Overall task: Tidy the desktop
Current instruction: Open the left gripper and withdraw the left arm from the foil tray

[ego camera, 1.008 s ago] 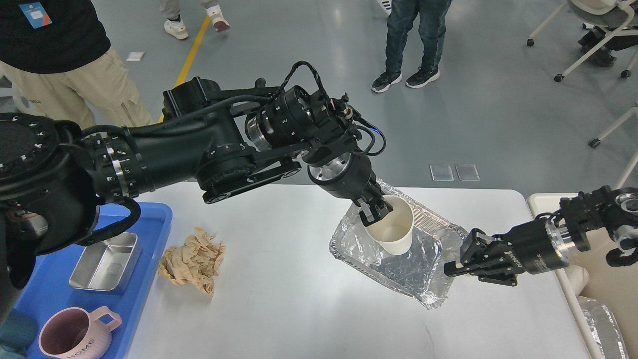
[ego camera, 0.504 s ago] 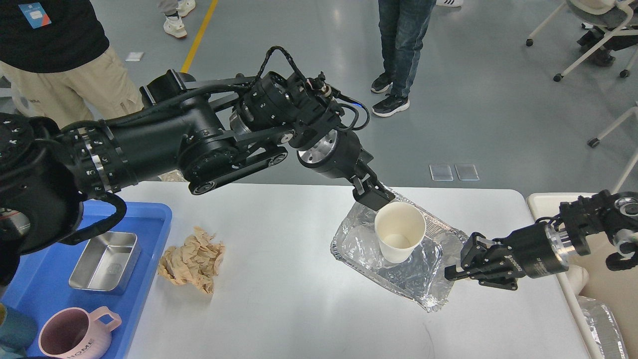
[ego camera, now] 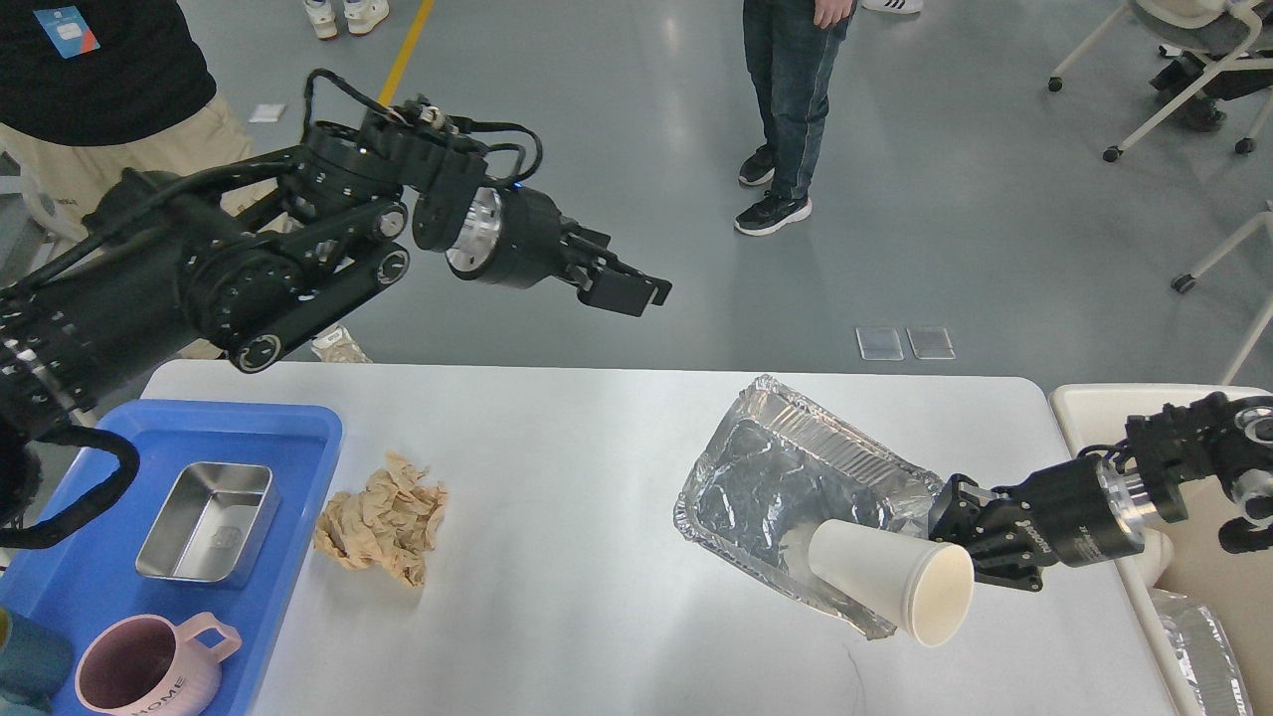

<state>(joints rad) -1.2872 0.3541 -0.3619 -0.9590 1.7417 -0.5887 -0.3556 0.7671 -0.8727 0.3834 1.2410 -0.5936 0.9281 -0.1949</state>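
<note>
Across the lower frame lies the smooth white rectangular desktop (ego camera: 597, 597). Above it, right of centre, a crinkled silver foil tray (ego camera: 786, 487) holds a white paper cup (ego camera: 890, 582), now tipped on its side. My left gripper (ego camera: 636, 290) has lifted away upper centre, empty; its fingers' state I cannot tell. My right gripper (ego camera: 970, 542) clamps the foil tray's edge.

Crinkled shiny foil tray (ego camera: 786, 477), matt paper cup (ego camera: 890, 579), smooth white desktop (ego camera: 577, 557).
</note>
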